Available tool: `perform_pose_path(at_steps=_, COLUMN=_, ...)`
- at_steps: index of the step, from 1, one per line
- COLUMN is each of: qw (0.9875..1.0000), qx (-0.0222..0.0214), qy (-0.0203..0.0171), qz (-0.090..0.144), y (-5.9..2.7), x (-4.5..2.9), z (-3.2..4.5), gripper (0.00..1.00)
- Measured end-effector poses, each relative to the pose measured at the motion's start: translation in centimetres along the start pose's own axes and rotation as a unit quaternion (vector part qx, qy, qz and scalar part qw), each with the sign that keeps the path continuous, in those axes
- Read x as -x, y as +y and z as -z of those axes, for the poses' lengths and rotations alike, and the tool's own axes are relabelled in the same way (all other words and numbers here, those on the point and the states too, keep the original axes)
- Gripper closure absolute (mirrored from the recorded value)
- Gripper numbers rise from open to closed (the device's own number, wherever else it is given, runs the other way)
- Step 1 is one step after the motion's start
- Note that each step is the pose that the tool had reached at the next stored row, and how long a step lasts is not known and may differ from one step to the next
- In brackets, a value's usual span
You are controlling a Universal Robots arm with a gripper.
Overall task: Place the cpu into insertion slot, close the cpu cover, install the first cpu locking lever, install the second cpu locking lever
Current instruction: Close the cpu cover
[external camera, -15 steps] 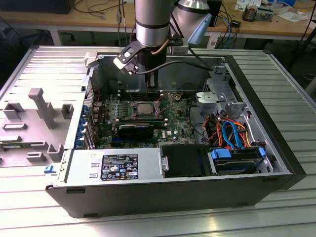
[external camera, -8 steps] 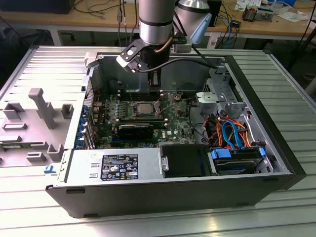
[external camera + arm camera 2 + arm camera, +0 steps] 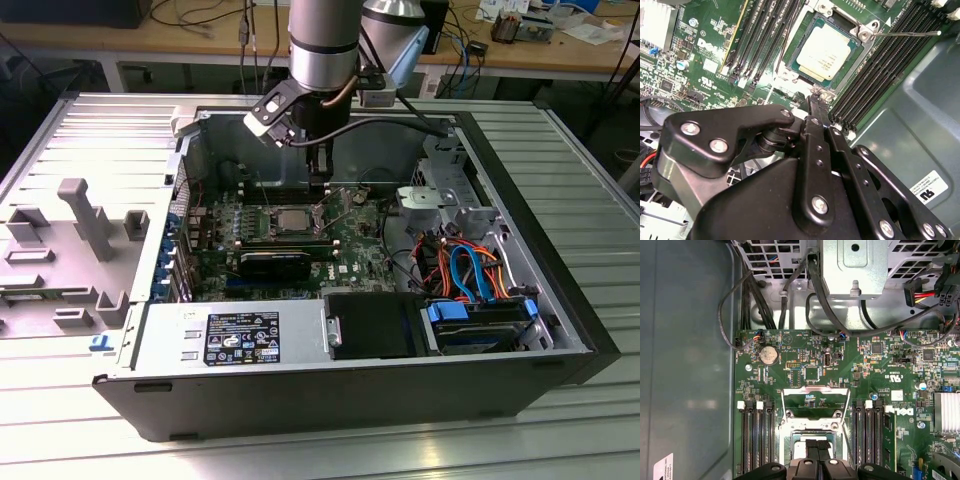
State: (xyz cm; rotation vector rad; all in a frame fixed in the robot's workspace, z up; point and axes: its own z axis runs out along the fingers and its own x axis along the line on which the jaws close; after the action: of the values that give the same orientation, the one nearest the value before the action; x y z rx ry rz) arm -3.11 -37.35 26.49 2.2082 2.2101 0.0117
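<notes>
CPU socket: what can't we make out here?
1. First wrist view: the gripper and the picture edge hide most of the socket.
2. Second wrist view: the gripper hides the socket's near side, so contact there is unclear.
3. Exterior view: latch details around the cpu are too small to tell.

The cpu (image 3: 826, 51), a flat square chip with a dull silver top, lies level in the silver-edged insertion slot (image 3: 866, 31), the cpu cover (image 3: 815, 390), a thin silver frame with a square window, stands swung open beside it, and one thin locking lever (image 3: 905, 34) juts free from a slot corner
</notes>
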Motion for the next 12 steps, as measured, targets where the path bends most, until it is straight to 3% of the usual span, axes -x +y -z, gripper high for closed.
perform_pose_path(at_steps=9, qw=1.0000, qx=0.0000, qy=0.0000, qz=0.000, y=0.13, x=0.00, z=-0.01, gripper=0.89)
perform_pose_path(at_steps=12, qw=1.0000, qx=0.0000, qy=0.0000, qz=0.000, y=1.14, x=0.00, z=-0.02, gripper=0.89)
